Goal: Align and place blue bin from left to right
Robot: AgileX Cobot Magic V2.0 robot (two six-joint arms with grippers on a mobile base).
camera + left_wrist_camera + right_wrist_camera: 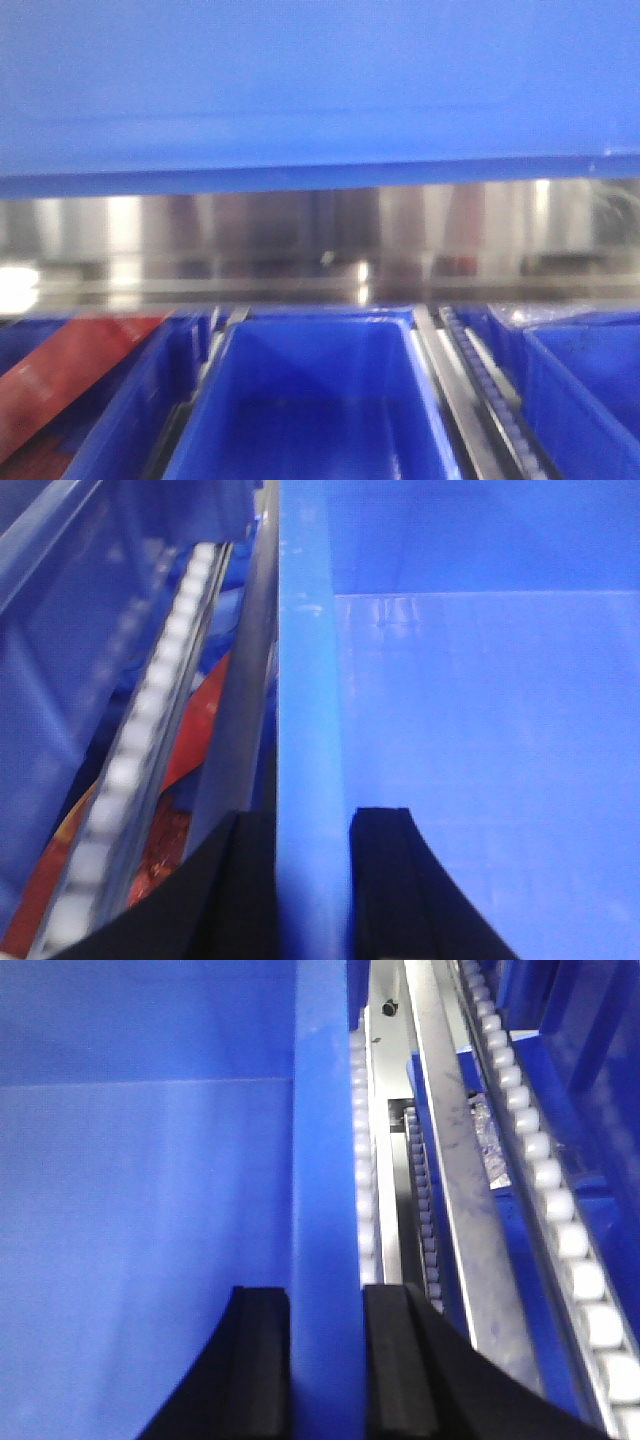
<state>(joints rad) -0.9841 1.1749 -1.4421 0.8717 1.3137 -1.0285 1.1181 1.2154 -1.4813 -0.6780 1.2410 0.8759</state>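
Roller rails (575,1260), blue bin (320,90) clamped by left hand (312,830), right hand (325,1305)

Front view blurred; glare patches on steel wall (120,225). Wrist views sharper, evenly lit; faint sheen on blue bin (470,740).

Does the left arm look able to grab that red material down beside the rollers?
Probably not: its end effector is clamped on the large blue plastic bin's wall, and the white roller rail crosses above the red material.
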